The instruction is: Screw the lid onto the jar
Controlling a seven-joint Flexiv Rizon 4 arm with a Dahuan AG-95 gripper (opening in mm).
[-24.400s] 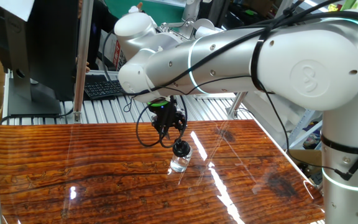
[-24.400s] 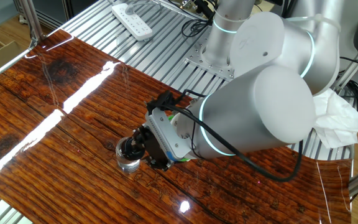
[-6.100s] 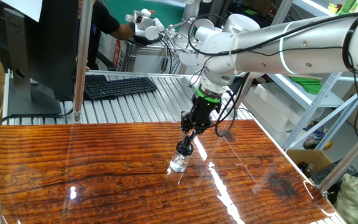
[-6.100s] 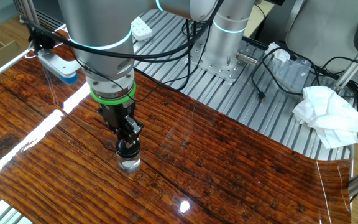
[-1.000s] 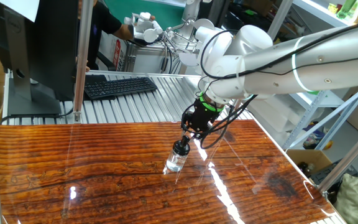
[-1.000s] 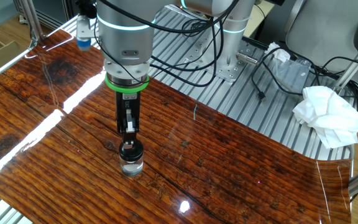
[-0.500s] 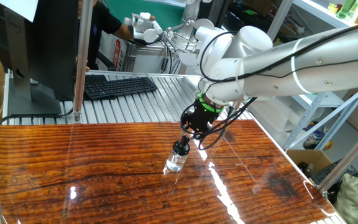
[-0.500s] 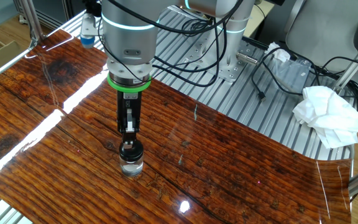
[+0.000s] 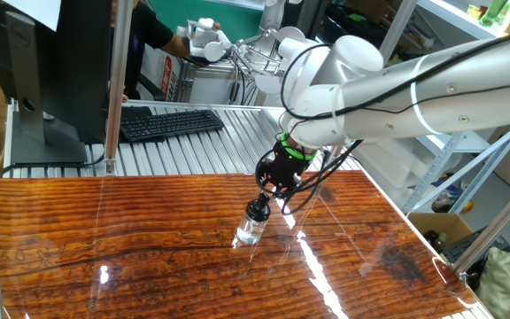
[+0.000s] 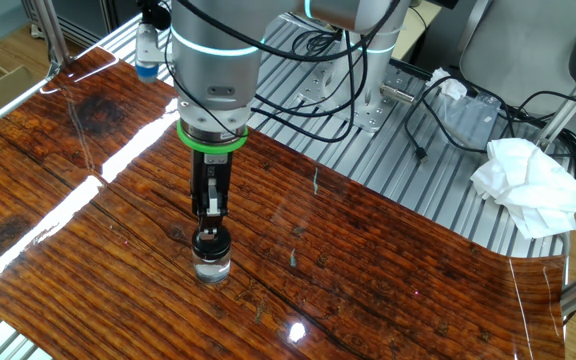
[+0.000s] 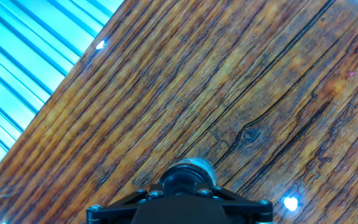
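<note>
The wooden table (image 10: 388,260) had lots of bare space all around the jar (image 10: 211,268). The jar stood well away from every edge. In the other fixed view, the near edge of the table was down at the bottom left, and the far edge met a ribbed metal surface (image 10: 438,170). A crumpled white cloth (image 10: 528,185) lay on that metal part, far off to the side. In one fixed view, a black keyboard (image 9: 162,123) sat on the metal behind the table, also far from the jar. Nothing stood close to the jar on the wood.

The gripper (image 10: 209,222) came down on the jar from above. In one fixed view the gripper (image 9: 267,188) leaned, and the jar (image 9: 250,230) leaned with it, its top pointing toward the arm. In the other fixed view the jar looked straight up.

The lid (image 10: 210,243) was dark and round, and it sat on top of the clear jar. The two fingers were squeezed in on the lid from both sides, with only the lid between them. In the hand view, the lid (image 11: 188,176) showed right at the fingertips, with the wood grain behind it. I could not tell how far the lid was turned on.
</note>
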